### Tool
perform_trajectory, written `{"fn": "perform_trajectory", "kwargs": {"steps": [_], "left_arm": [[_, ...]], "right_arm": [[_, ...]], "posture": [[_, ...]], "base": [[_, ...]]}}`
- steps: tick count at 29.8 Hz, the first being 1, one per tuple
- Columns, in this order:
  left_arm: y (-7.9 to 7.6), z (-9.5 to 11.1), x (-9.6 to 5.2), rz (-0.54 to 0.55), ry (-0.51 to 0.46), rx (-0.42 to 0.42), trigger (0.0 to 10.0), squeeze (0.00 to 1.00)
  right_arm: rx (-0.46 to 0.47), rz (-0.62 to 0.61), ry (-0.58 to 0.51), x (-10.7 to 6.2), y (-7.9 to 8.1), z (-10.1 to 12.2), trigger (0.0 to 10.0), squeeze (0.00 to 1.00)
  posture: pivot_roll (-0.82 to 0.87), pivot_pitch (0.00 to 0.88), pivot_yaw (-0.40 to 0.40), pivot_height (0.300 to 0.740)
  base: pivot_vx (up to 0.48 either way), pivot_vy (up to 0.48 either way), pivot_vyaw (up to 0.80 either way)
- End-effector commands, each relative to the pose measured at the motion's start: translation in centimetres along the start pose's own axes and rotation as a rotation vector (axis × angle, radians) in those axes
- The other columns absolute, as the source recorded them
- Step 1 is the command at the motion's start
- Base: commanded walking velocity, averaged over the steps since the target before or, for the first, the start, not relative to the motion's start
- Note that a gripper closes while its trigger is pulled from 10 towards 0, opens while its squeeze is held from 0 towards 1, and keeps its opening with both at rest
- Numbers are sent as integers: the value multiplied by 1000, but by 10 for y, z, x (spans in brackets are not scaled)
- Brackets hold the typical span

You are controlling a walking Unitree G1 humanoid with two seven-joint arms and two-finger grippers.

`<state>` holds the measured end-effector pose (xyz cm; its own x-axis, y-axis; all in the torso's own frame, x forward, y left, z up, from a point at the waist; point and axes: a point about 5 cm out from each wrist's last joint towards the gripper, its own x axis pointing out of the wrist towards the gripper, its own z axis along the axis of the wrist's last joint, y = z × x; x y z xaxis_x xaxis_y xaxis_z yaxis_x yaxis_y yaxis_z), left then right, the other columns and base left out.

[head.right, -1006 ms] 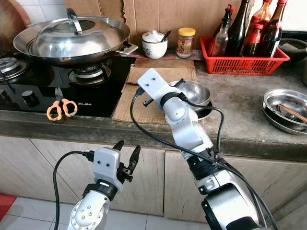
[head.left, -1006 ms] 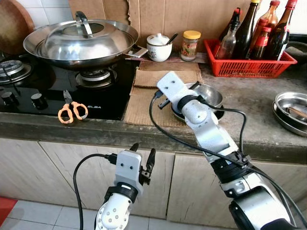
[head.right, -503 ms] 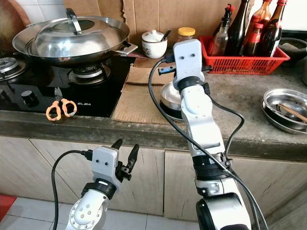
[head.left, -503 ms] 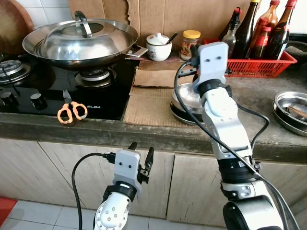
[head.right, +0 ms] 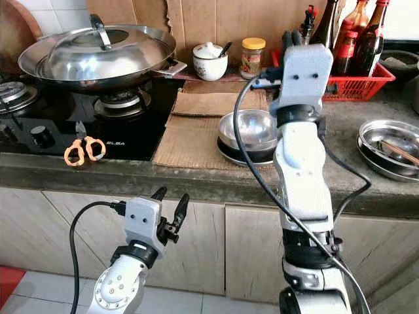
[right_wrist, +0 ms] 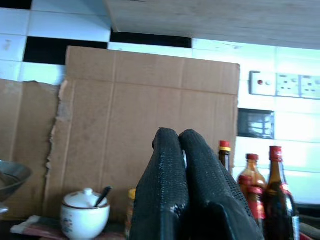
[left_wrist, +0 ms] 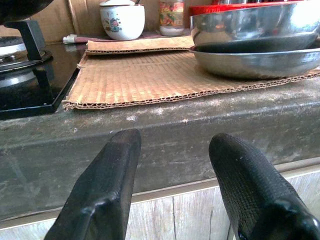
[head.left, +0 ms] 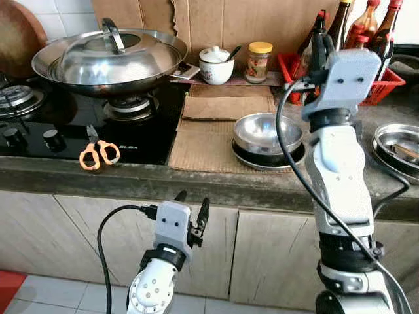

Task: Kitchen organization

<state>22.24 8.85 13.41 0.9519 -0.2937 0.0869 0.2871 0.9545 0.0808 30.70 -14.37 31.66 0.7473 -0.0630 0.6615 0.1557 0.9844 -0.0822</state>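
While the left gripper [head.left: 191,208] hangs below the counter [head.left: 196,180] edge with its fingers spread wide and empty, the right gripper [head.left: 320,47] is raised above the counter, just before the red basket [head.left: 376,88] of bottles [head.right: 370,39], its fingers pressed together on nothing. Stacked steel bowls [head.left: 267,137] rest on cardboard [head.left: 203,140] right of the stove [head.left: 78,124].

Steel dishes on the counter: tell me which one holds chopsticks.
The steel dish at the counter's far right edge holds the chopsticks; the steel bowl on the cardboard mat holds none.
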Motion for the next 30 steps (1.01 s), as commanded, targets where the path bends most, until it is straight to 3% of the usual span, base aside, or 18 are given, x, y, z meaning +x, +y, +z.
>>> {"fn": "perform_trajectory", "kwargs": {"steps": [1,17,24,30], "left_arm": [[-1,-2,0,-14,3,6,10000,0],[-1,-3,0,-27,7,16,10000,0],[-1,-2,1,-31,5,16,10000,0],[0,-4,0,-31,10,18,10000,0]], "right_arm": [[-12,-27,-24,0,-5,7,0,0],[-65,-37,-15,-3,-8,3,0,0],[-54,64,98,-22,-3,-21,0,0],[-16,176,242,-54,6,-43,0,0]], "posture": [[80,31,8,740],[82,21,13,740],[79,25,14,740],[76,31,14,740]], "base": [[-270,0,0],[-280,0,0],[-280,0,0],[-224,0,0]]}}
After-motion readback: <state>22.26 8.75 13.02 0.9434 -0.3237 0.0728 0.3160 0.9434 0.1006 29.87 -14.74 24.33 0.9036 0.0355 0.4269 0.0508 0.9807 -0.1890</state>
